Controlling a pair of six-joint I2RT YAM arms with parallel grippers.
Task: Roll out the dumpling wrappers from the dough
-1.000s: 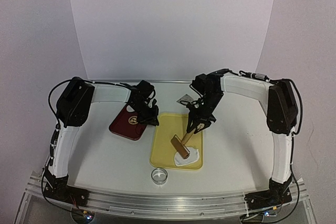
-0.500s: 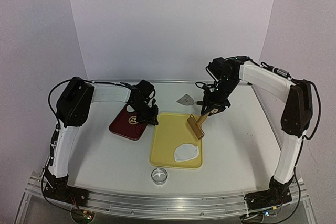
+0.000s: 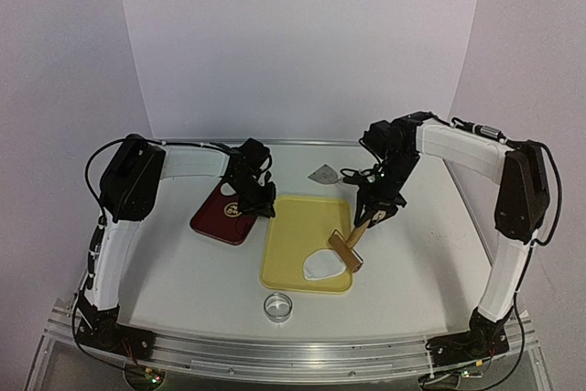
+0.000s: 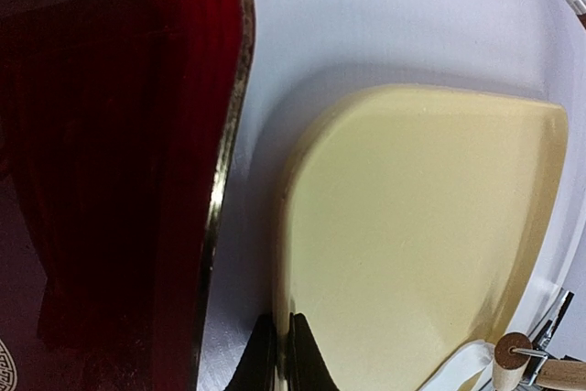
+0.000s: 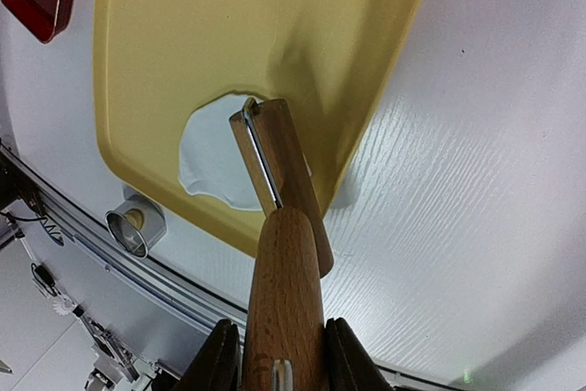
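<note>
Wooden roller, clenched by the right gripper, hovered just above flat white dough; pressed too hard, it could tear that or shift the yellow plastic tray the left gripper pinched.

I see the left arm extended forward, left gripper pinched onto the yellow tray. The right arm is bent inward, right gripper clamping the roller.

Right gripper holding wooden roller — head over dough edge, on yellow tray, red plate beside
</note>
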